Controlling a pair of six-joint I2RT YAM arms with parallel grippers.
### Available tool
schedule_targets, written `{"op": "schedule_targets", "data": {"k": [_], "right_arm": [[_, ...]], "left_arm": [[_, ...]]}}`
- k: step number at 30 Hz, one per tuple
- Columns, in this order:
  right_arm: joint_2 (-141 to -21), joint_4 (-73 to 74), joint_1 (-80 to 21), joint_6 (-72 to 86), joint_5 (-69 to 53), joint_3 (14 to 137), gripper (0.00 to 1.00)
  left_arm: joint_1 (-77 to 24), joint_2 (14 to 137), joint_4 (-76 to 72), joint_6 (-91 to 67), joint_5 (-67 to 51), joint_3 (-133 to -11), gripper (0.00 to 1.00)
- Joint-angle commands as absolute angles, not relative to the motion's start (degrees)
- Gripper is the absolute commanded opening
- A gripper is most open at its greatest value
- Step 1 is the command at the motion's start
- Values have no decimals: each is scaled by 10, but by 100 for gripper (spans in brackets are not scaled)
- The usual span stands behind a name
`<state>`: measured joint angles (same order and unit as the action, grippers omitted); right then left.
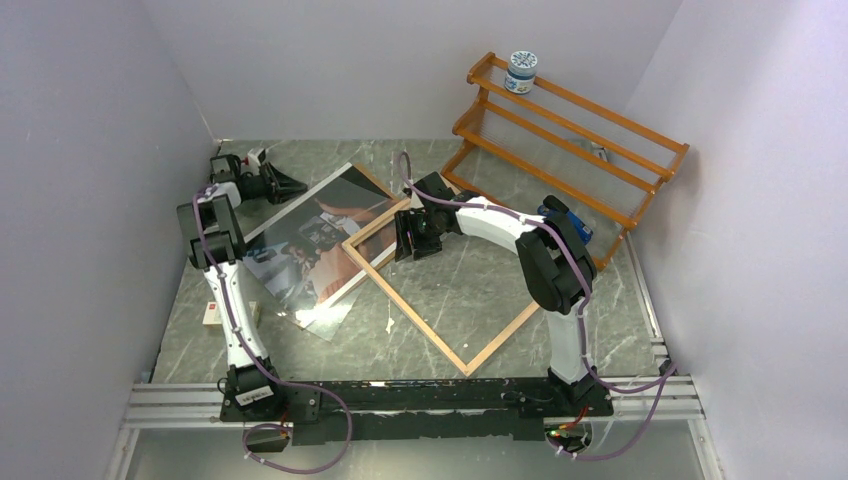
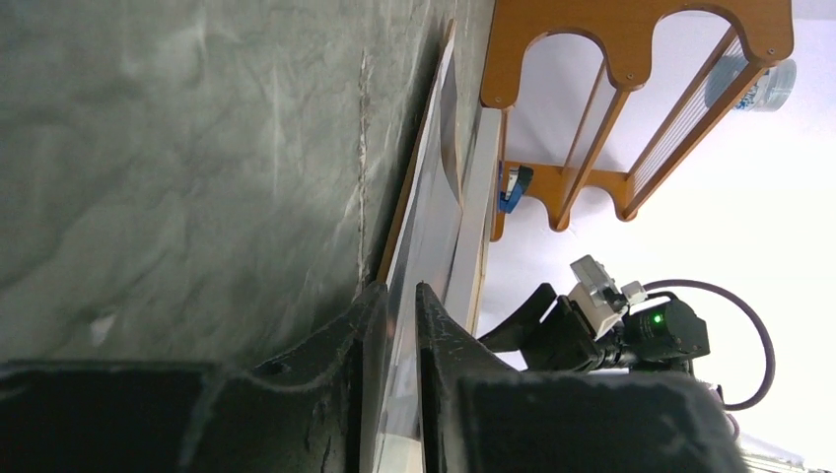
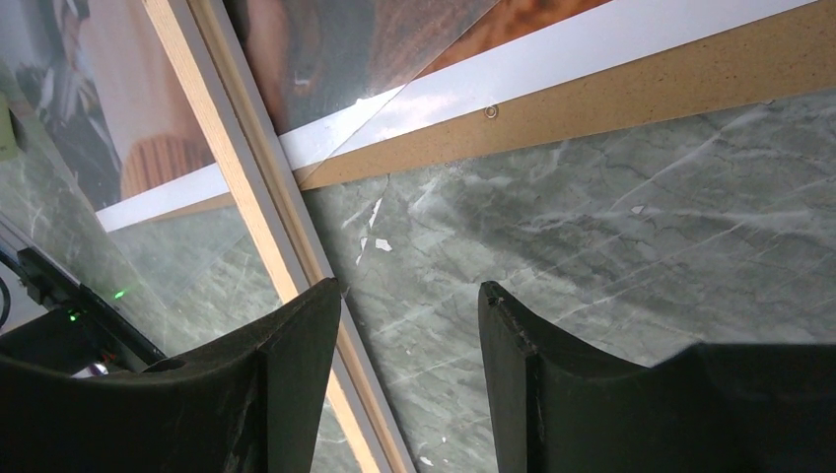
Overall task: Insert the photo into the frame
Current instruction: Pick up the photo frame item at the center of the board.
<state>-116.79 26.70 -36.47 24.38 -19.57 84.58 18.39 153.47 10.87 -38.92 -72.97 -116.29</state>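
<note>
The grey marble counter (image 1: pixel 620 330) carries the frame (image 1: pixel 405 306), wood side up. The photo (image 1: pixel 310 245) lies face up at its left, one edge under the rail. The right pincer (image 3: pixel 409 296) hovers spread above that rail. The left pincer (image 2: pixel 394 325) narrowly straddles the clear sheet at the middle of the photo's back-left edge — still closing, not yet gripping.

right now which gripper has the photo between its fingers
Neither yet; the left gripper is still closing on the edge of the clear sheet over it; the right gripper hangs open over the frame.
</note>
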Motion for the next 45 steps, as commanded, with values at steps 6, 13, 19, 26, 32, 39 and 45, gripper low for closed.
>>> {"op": "schedule_targets", "data": {"k": [6, 13, 19, 26, 32, 39, 45], "right_arm": [[-1149, 268, -367, 233, -189, 848, 57], [-1133, 263, -367, 229, -177, 836, 58], [-1099, 246, -374, 213, -165, 809, 66], [-1073, 246, -406, 188, -140, 790, 73], [-1062, 247, -452, 174, -116, 776, 77], [-1077, 275, -504, 174, -78, 787, 76], [-1109, 321, -537, 191, -33, 803, 68]], "left_arm": [[163, 1506, 122, -379, -710, -1167, 16], [166, 1471, 264, -261, -640, -1216, 3], [188, 1420, 319, -222, -610, -1262, 3], [210, 1310, 393, -170, -520, -1276, 3], [212, 1218, 481, -122, -385, -1306, 3], [212, 1093, 499, -115, -253, -1309, 3], [212, 994, 517, -135, -256, -1277, 3]]}}
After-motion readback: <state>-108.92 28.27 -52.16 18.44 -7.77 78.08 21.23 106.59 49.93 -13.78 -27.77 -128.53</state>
